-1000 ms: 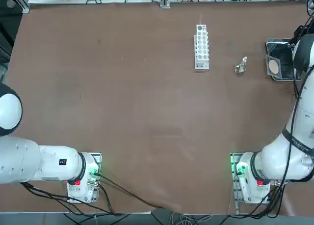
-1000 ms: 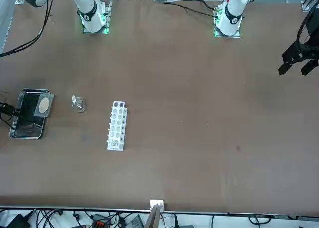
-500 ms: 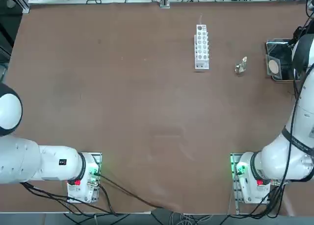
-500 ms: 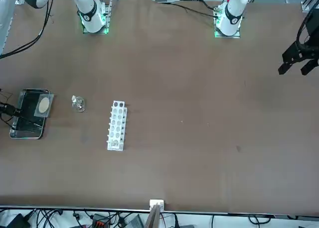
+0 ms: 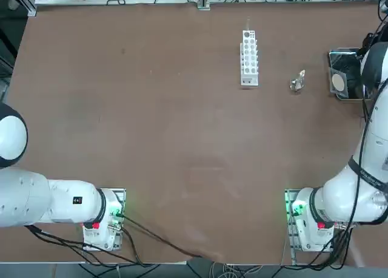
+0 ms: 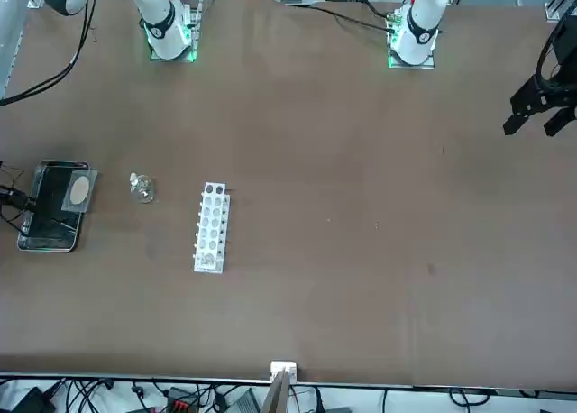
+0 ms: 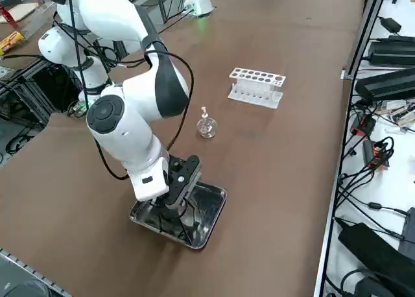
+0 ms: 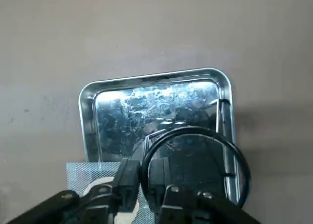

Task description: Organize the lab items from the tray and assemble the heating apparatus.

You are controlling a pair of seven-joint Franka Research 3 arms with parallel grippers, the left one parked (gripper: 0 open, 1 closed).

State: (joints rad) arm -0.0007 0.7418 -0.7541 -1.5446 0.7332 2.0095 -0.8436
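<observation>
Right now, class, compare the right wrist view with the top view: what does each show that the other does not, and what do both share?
Only the right wrist view shows the right gripper with its fingers either side of the dark wire stand's ring, inside the tray.

Only the top view shows the white rack, the glass burner standing on the table between rack and tray, and both arm bases.

Both show the metal tray and the mesh with its tan centre.

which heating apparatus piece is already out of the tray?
The glass burner: it stands alone on the table between tray and rack. Mesh and wire stand remain at the tray.
</observation>
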